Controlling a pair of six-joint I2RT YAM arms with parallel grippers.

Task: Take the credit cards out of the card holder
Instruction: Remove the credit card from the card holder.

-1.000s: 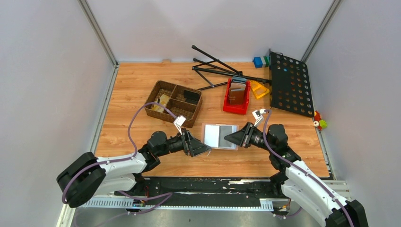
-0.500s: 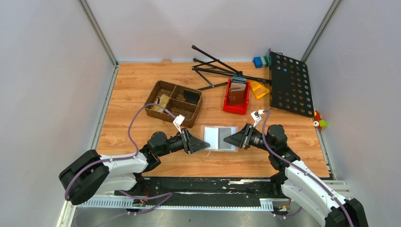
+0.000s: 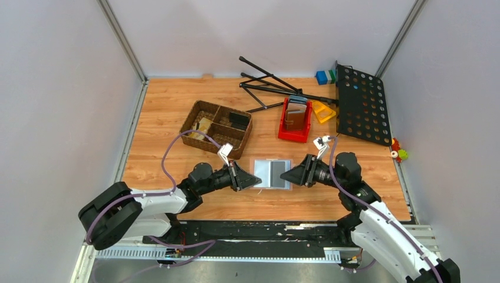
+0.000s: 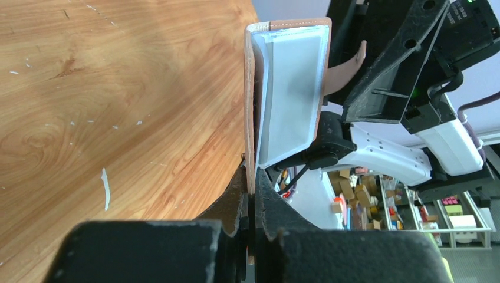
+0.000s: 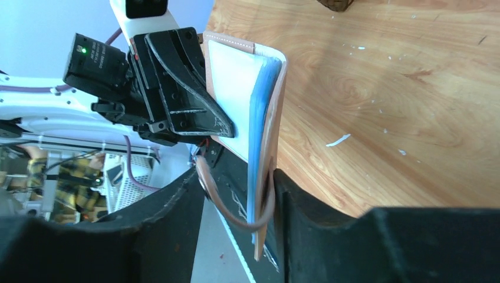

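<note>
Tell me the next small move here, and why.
Probably close the right gripper on its edge of the card holder. The left gripper is shut on the opposite edge, while the right jaws only straddle theirs with a gap showing, so the holder is not yet braced on both sides.

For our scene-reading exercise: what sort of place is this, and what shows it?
Probably a robotics lab test cell: two robot arms bolted to a wooden table enclosed by plain grey panels, with staged props such as a wicker basket and red bin.
</note>
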